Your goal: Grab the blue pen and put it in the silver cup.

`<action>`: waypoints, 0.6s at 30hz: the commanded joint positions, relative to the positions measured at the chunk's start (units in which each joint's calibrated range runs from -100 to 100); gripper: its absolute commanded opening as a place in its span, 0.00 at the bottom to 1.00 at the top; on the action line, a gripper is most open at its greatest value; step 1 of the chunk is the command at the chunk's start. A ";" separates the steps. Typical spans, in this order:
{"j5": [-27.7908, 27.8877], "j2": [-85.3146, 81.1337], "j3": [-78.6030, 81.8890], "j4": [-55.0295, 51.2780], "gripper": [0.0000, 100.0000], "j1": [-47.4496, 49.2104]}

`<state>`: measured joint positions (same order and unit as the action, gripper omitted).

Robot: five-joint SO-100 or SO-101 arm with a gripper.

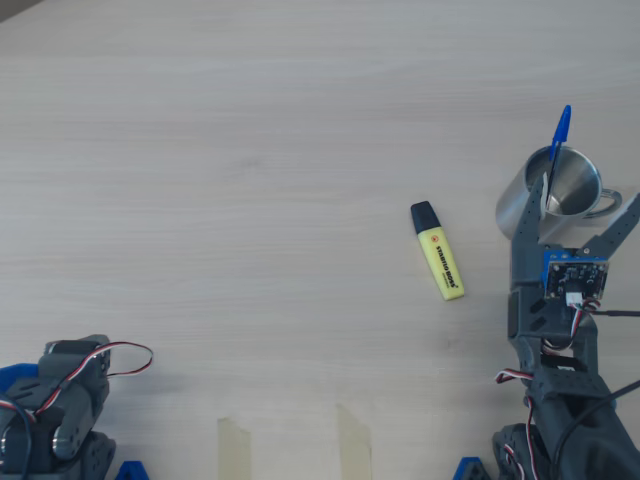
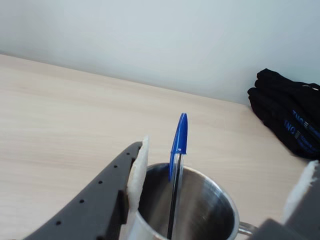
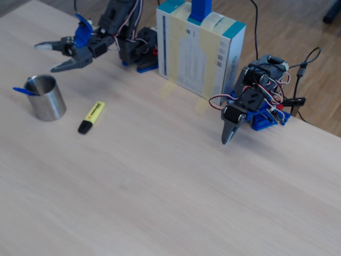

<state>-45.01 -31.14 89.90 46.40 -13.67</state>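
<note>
The blue pen (image 1: 559, 137) stands tilted inside the silver cup (image 1: 530, 190), its blue cap sticking out over the rim. In the wrist view the pen (image 2: 178, 141) leans in the cup (image 2: 206, 212) between my two fingers. My gripper (image 1: 578, 212) is open and empty, its jaws spread wide just above and behind the cup, not touching the pen. The fixed view shows the gripper (image 3: 48, 57) open above the cup (image 3: 48, 100), with the pen's cap (image 3: 24, 90) poking out to the left.
A yellow highlighter (image 1: 440, 252) with a black cap lies on the table left of the cup. A second arm (image 3: 250, 106) rests folded, also seen in the overhead view (image 1: 55, 410). A taped box (image 3: 200, 50) stands at the back. Black cloth (image 2: 290, 115) lies far right.
</note>
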 commanded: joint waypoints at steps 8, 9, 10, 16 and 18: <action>0.07 -24.22 9.11 -17.01 0.44 9.14; 0.07 -26.05 9.29 -20.96 0.44 9.75; -0.14 -28.04 9.38 -25.68 0.44 10.27; 0.07 -39.76 10.10 -50.73 0.44 12.10; 0.12 -43.09 10.10 -58.37 0.44 11.49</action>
<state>-45.06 -69.56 99.19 -1.26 -2.27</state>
